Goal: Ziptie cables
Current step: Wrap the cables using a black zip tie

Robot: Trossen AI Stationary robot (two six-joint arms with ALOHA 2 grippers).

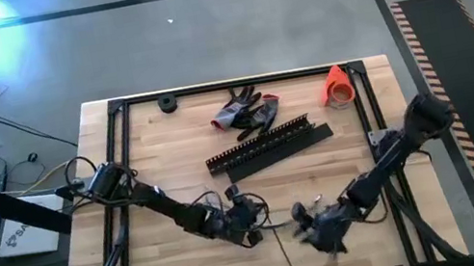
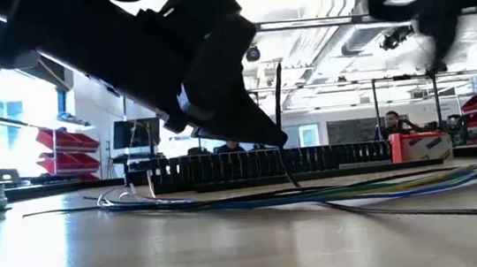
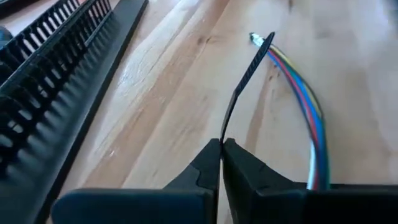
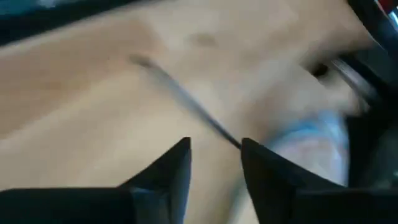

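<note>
Cables (image 3: 309, 118) on table, left gripper (image 3: 221, 144) pinching zip tie (image 3: 244, 84) (wrist view), right gripper (image 4: 215, 146) open.

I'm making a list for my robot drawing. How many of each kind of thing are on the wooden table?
Cable bundles: 1
Zip ties, pinched in the left gripper: 1
Black strips: 2
Glove pairs: 1
Orange tape rolls: 1
Small black rings: 1
Total: 7
</note>
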